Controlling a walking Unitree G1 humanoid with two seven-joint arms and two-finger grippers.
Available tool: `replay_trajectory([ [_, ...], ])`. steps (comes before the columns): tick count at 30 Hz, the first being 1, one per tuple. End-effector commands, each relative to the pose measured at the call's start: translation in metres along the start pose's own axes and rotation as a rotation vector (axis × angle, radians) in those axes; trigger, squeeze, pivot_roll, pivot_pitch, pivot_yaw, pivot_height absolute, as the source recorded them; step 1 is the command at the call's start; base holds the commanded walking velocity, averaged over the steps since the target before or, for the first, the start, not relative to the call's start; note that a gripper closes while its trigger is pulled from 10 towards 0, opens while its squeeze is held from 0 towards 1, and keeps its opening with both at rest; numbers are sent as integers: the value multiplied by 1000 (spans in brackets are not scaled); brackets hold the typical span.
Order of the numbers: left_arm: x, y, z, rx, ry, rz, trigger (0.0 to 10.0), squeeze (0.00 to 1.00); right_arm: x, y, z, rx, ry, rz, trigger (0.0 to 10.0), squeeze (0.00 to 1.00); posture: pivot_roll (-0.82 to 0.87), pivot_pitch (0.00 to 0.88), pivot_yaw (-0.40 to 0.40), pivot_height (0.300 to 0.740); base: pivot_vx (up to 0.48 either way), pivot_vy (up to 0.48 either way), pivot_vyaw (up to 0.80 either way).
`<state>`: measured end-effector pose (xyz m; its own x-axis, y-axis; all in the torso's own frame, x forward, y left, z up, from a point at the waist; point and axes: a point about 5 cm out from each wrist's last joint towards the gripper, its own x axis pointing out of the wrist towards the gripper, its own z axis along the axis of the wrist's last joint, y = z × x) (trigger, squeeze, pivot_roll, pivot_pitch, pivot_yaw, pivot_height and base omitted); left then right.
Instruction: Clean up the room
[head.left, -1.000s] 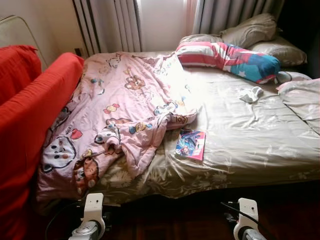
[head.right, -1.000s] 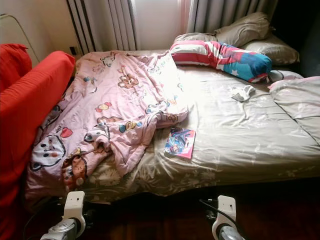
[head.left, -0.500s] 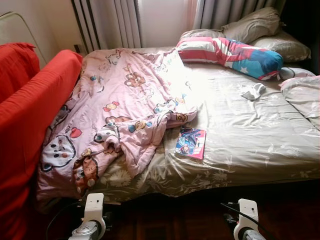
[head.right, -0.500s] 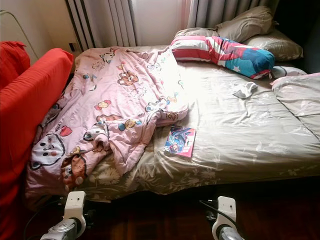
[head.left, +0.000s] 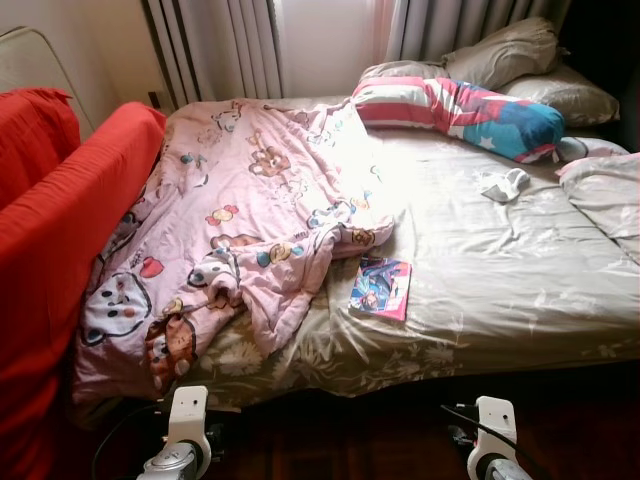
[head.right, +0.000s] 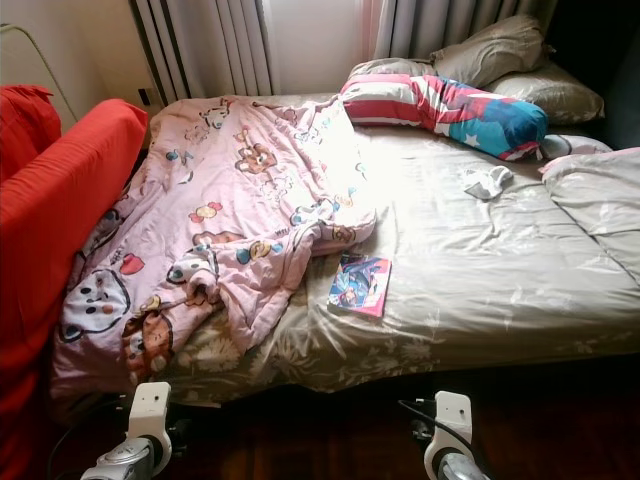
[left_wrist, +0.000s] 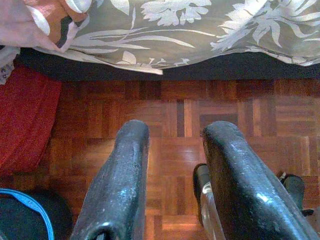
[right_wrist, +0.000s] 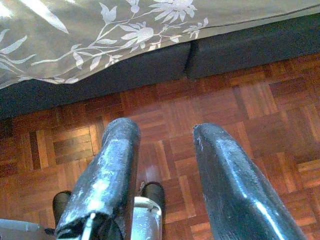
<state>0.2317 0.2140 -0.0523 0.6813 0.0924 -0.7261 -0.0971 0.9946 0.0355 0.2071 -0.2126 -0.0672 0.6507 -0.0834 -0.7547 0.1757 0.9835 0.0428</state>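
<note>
A bed (head.left: 520, 300) with a beige floral sheet stands before me. A pink cartoon blanket (head.left: 240, 220) lies rumpled over its left half. A colourful book (head.left: 381, 287) rests on the sheet near the front edge. A small white cloth (head.left: 502, 184) lies farther back on the right. My left gripper (left_wrist: 172, 175) hangs open over the parquet floor, below the bed's edge. My right gripper (right_wrist: 162, 175) also hangs open over the parquet, nothing between its fingers.
A red sofa (head.left: 60, 240) presses against the bed's left side. A striped red, white and blue bolster (head.left: 460, 110) and beige pillows (head.left: 520, 60) lie at the head. Folded beige bedding (head.left: 605, 195) sits at the right. Curtains (head.left: 220, 45) hang behind. Dark parquet floor (left_wrist: 165, 100) runs along the bed's front.
The camera has shifted slightly; the bed and the things on it have not moved. Both arms hang as before.
</note>
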Motion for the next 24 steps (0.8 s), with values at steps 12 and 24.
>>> replay_trajectory([
  [12,-1,1,-5,-9,9,1,10000,0,0,0,-1,24,-9,-6,10000,0,-1,0,22,690,78,0,0],
  [24,-1,1,-5,-8,6,1,10000,0,0,0,0,27,-13,-3,10000,0,1,0,21,690,130,0,0],
])
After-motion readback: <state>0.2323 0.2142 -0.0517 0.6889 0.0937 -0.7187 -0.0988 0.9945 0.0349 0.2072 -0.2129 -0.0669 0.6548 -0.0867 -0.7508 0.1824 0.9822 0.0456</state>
